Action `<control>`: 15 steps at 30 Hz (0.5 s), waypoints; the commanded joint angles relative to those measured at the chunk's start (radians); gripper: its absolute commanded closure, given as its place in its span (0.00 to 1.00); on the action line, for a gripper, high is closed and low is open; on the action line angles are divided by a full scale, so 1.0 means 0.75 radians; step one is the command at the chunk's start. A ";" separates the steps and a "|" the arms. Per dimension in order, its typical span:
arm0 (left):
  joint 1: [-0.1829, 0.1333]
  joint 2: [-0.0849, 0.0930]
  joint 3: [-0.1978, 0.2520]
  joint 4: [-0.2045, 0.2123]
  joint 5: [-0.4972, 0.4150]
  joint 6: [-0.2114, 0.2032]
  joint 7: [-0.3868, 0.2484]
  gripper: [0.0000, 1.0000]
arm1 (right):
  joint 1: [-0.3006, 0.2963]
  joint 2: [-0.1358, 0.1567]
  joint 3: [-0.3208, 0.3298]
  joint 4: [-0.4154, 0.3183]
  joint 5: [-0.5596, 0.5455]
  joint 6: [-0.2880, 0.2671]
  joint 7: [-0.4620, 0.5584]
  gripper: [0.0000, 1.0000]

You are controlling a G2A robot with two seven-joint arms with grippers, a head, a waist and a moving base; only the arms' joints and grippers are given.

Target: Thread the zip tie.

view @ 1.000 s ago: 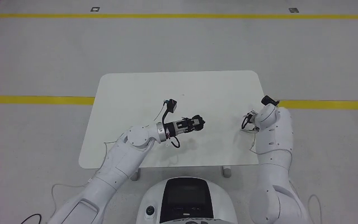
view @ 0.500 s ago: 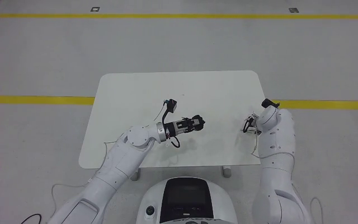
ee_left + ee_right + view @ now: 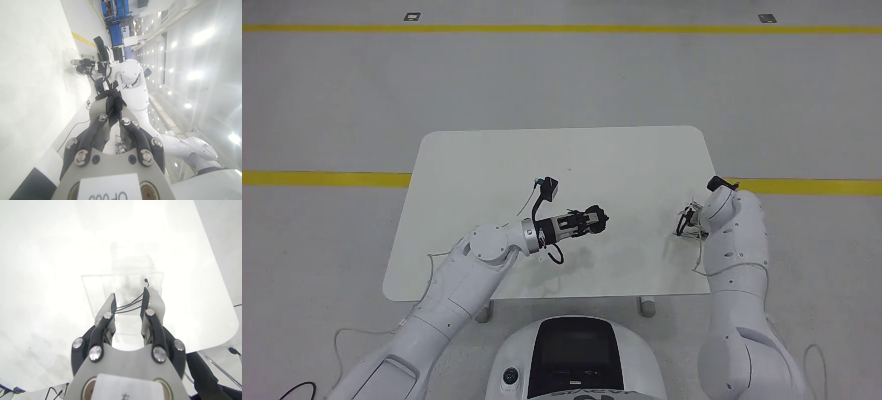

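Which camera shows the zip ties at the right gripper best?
The right wrist view: thin black zip ties run between the right gripper's open fingers, over a clear tray. In the left wrist and top views the tray is far off, the ties too small to tell.

Partly cut-off print is seen on a white label [image 3: 108, 186] on the left gripper [image 3: 113, 102] and on a second label [image 3: 128, 389] on the right gripper [image 3: 129, 292].
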 commanded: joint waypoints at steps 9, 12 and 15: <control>0.000 0.000 0.000 0.000 0.000 0.000 0.000 1.00 | 0.026 0.000 0.017 0.048 0.000 0.000 -0.044 1.00; 0.000 0.000 0.000 0.000 0.000 0.000 0.000 1.00 | 0.028 0.001 0.016 0.050 0.000 0.000 -0.037 0.96; 0.000 0.000 0.000 0.000 0.000 0.000 0.000 1.00 | 0.023 0.003 0.010 0.032 0.000 0.000 -0.022 0.85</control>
